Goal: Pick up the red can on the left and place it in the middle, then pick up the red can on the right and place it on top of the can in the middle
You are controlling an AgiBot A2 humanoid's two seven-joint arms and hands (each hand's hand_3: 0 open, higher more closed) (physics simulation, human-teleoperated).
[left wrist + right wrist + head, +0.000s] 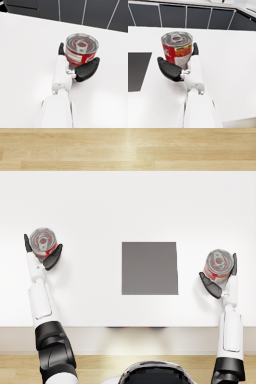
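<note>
The left red can stands upright on the white table, silver pull-tab lid up. My left hand cups it from the near side, straight fingers along one flank and the thumb spread against the other. The can rests on the table. The right red can stands between the thumb and fingers of my right hand, which is also spread. That can stays on the table too. A dark grey square mat marks the middle.
The table's near edge runs just behind both wrists. Wooden floor lies beyond the far edge. Dark cabinet fronts show behind the table in the wrist views.
</note>
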